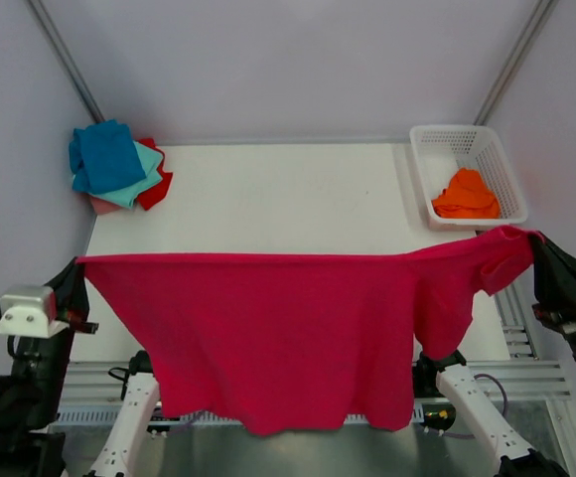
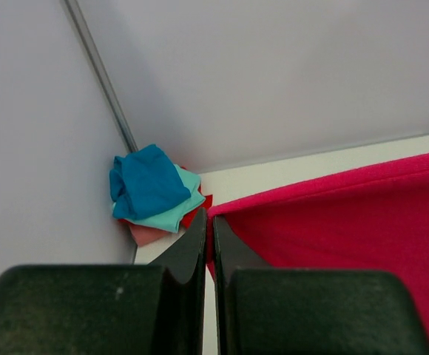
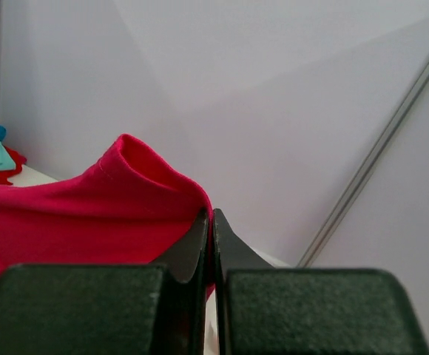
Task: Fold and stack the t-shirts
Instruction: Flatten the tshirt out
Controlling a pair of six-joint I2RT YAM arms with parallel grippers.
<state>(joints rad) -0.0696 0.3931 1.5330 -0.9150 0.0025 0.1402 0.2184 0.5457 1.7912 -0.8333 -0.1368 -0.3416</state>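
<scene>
table (image 1: 288,199): white | far-left corner: stack of tees (image 1: 117,164) | far-right corner: white lattice basket (image 1: 467,147)

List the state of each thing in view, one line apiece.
crimson t-shirt, unfolded, stretched in the air between both tools.
left tool, shut on the crimson t-shirt's corner.
right tool, shut on its other end.
blue t-shirt, on top of the stack in the far left corner.
orange t-shirt, crumpled in the basket.

Six t-shirts (image 1: 288,328); one basket (image 1: 507,185); two arms (image 1: 127,422)
</scene>
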